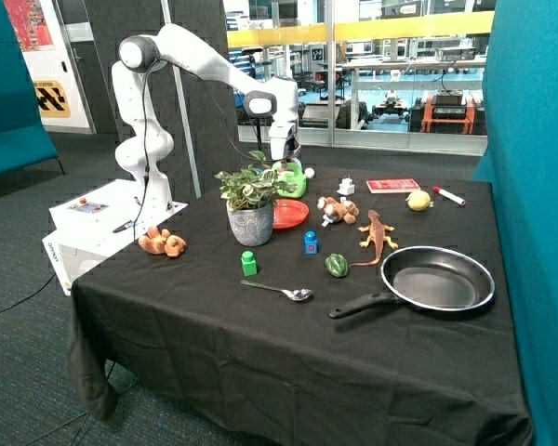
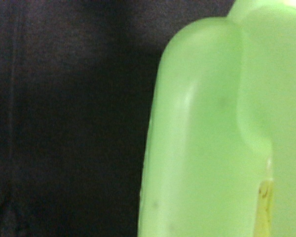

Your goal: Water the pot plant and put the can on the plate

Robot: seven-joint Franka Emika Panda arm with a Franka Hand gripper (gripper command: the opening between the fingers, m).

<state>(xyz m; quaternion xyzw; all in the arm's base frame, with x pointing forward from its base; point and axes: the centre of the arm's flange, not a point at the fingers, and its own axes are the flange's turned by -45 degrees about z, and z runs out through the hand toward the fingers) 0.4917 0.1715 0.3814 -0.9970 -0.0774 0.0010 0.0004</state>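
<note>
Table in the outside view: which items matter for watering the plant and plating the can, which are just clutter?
Job:
pot plant
can, gripper right at it
plate

Clutter:
frying pan
spoon
green block
blue block
pepper toy
lizard toy
lemon
marker
red book

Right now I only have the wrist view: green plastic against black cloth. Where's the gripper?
Observer: The gripper is at the top of the can, just behind the pot plant.
Operator: Can on the plate yet?
Observer: No. The plate lies beside the pot, in front of the can, and its visible part is bare.
Operator: Anything crowding it?
Observer: A plush toy sits just past the plate, apart from the can.
</note>
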